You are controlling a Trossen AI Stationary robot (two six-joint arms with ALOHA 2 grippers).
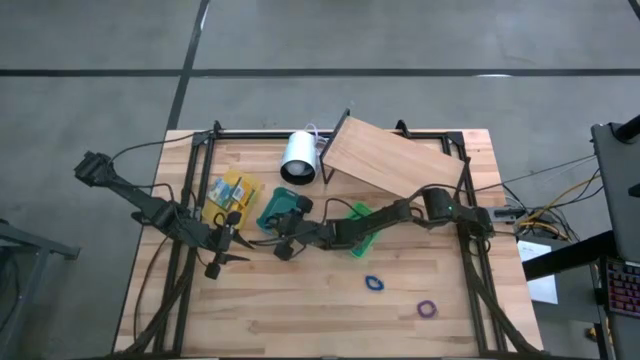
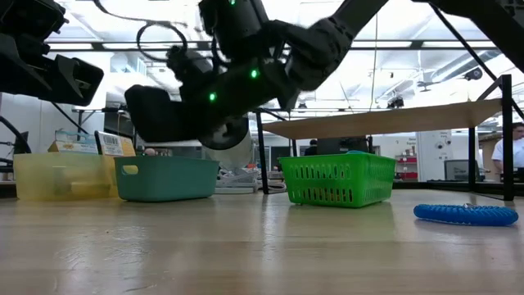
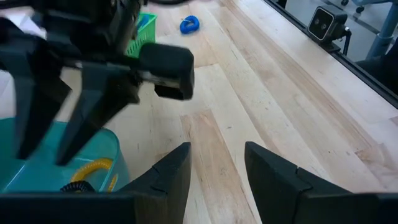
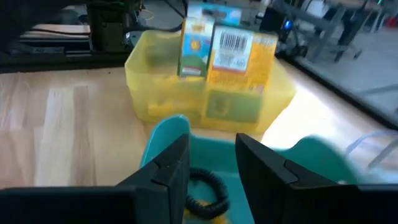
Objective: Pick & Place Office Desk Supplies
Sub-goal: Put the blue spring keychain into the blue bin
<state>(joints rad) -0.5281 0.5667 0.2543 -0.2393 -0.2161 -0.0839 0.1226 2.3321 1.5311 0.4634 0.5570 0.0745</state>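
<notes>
My right gripper (image 4: 211,140) hovers open over the teal basket (image 4: 168,127), nothing between its fingers. Inside that basket lie a black coiled band (image 4: 208,186) and a yellow coiled band (image 3: 93,168). Beyond it stands a yellow bin (image 4: 205,93) with upright yellow boxes. My left gripper (image 3: 217,149) stands open above bare table just near-side of the teal basket (image 1: 268,205). A blue band (image 1: 373,283) and a purple band (image 1: 427,309) lie flat on the table toward the near right. A green basket (image 1: 360,245) sits under my right arm.
A white cylinder (image 1: 298,158) and a slanted wooden board (image 1: 390,160) stand at the far side. Black frame rails run along the table's left and right sides. In the low view the yellow bin (image 2: 57,176), teal basket (image 2: 164,179) and green basket (image 2: 337,180) stand in a row.
</notes>
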